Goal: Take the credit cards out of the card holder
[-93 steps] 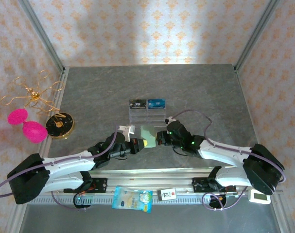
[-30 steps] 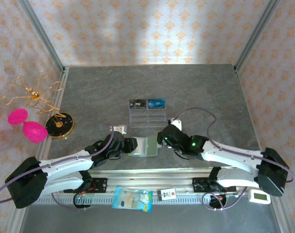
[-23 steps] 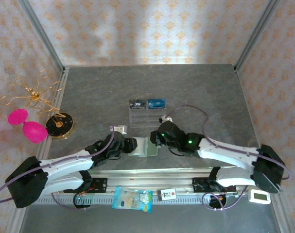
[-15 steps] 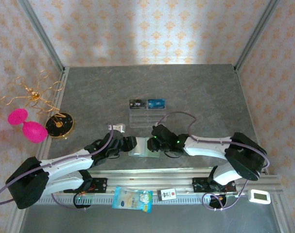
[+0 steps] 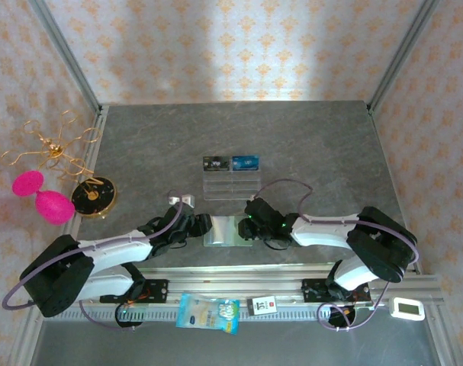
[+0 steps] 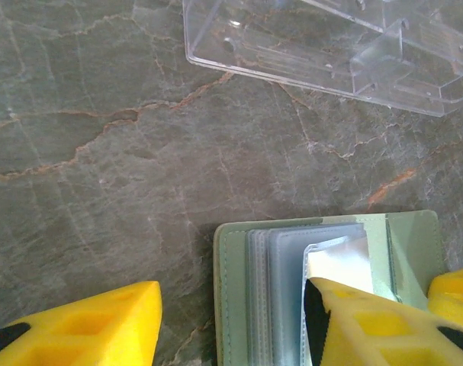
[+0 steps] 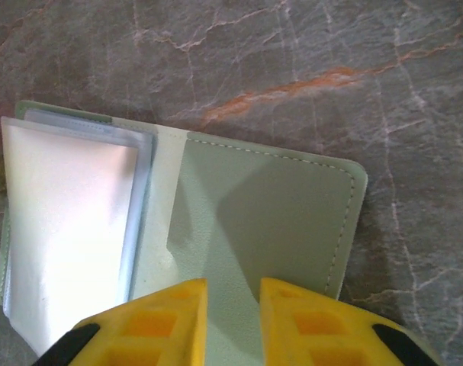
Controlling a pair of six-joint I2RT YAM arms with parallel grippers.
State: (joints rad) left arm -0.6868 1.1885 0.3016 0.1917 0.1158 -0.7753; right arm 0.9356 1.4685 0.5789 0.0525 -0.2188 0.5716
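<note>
Top view: the wallet (image 5: 229,229) is laid open on the tabletop (image 5: 315,145), so its inside can be reached. Left wrist view: the left fingers (image 6: 78,328) are spread, nothing grasped; one is placed over the whitish card (image 6: 339,263), probably to slide it out. Right wrist view: the right fingers (image 7: 300,316) are set nearly closed on the green flap (image 7: 269,213), seemingly pinning it; a grip cannot be told.

Little lettering could be made out. Pale print on the dark blackish card (image 5: 214,162) said 'VIP'; that on the bright blue card (image 5: 245,162), standing on the far clear acrylic rack (image 5: 231,185), was too small to read, as were the near blue-and-white packet (image 5: 208,313) and small white tag (image 5: 263,306).
</note>
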